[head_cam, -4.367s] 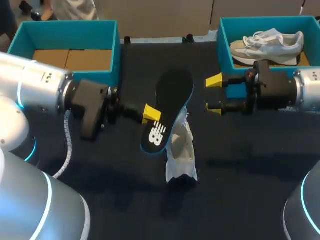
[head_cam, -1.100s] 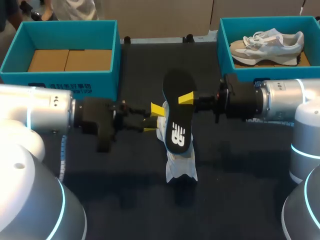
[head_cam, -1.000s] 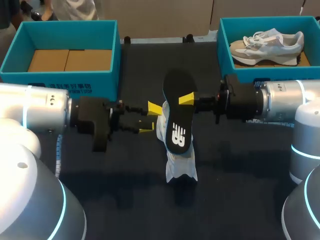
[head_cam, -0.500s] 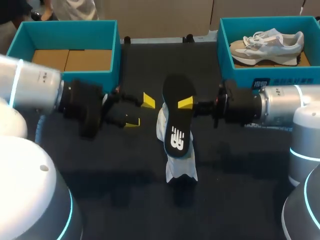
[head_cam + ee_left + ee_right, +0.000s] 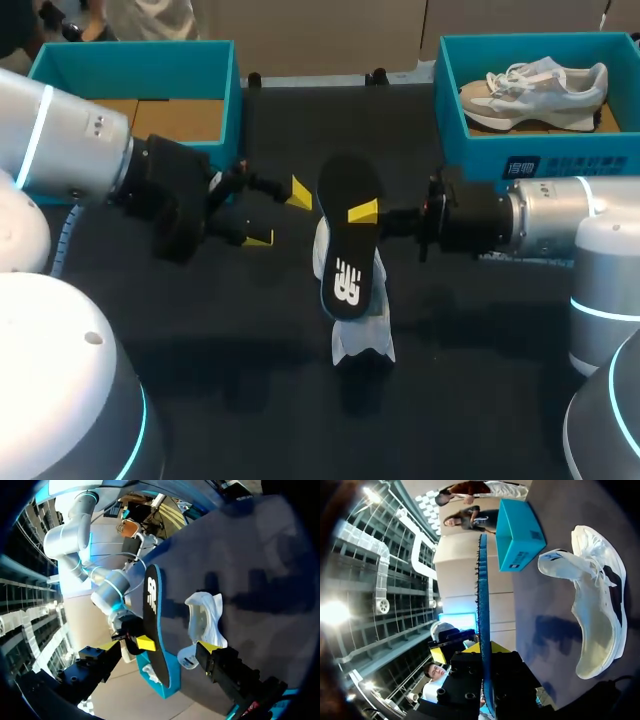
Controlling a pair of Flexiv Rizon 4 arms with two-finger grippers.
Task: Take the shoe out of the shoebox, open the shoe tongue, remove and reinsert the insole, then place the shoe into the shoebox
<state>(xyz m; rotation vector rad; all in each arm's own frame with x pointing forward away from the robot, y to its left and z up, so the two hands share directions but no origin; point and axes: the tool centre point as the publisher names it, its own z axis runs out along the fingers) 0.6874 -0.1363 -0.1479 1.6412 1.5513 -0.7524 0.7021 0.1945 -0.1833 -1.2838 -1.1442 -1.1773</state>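
- Head view: a black table (image 5: pixel 480 380) carries two open teal cardboard shoeboxes at its far corners. The left shoebox (image 5: pixel 215 75) shows only a brown cardboard floor. The right shoebox (image 5: pixel 450 90) holds a grey-and-white laced sneaker (image 5: pixel 540 85).
- Near the middle of the table lies a white shoe (image 5: pixel 362 305), its upper end hidden behind the insole held above it.
- The black foam insole with a blue edge (image 5: pixel 348 235) hangs clear of the table, toe end toward the far side, its printed end over the white shoe.
- The right arm comes in level from the right, wrist just in front of the right shoebox. The right gripper (image 5: pixel 362 212) grips the insole at mid-length. One yellow finger presses the black face; the other is hidden behind it here.
- Right wrist view: the insole (image 5: pixel 482 605) runs edge-on straight between the fingers, which appear clamped on both faces. The white shoe (image 5: pixel 595 610) lies on the table off to one side, and a teal shoebox (image 5: pixel 517 535) stands beyond it.
- The left arm reaches in from the left, in front of the left shoebox. The left gripper (image 5: pixel 279 215) is spread wide and holds nothing, just beside the insole but apart from it.
- Left wrist view: the insole (image 5: pixel 152 625) stands ahead of the parted fingers, the white shoe (image 5: pixel 205 620) on the table beside it.
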